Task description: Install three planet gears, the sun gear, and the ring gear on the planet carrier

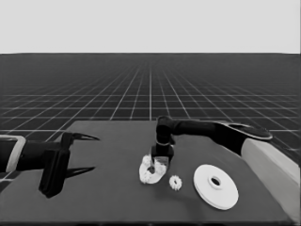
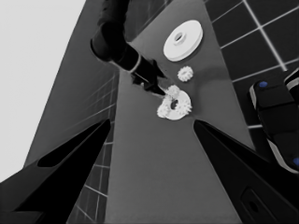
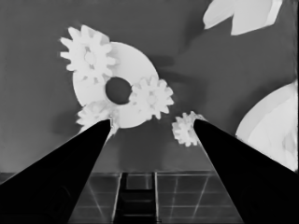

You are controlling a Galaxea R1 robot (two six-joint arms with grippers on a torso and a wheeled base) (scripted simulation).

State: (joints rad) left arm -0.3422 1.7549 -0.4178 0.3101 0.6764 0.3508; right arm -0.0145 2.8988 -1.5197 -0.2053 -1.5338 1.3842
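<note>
The smaller round part (image 1: 145, 171) lies mid-table with three small gears on it around its dark hole: one gear (image 3: 88, 53), a second (image 3: 150, 97) and a third (image 3: 96, 114). My right gripper (image 1: 159, 164) hangs just over this part, open, its fingers (image 3: 70, 163) spread wide with nothing between them. One loose gear (image 1: 175, 182) lies on the table to the part's right. Farther right is the larger round part (image 1: 209, 192). My left gripper (image 1: 95, 153) waits open over the table's left end, holding nothing.
The right arm (image 1: 211, 129) stretches across the table from the right edge. In the right wrist view a white shape (image 3: 243, 14) that I cannot identify shows at the picture's edge. Dark machinery with blue lights (image 2: 275, 112) stands past the table's edge.
</note>
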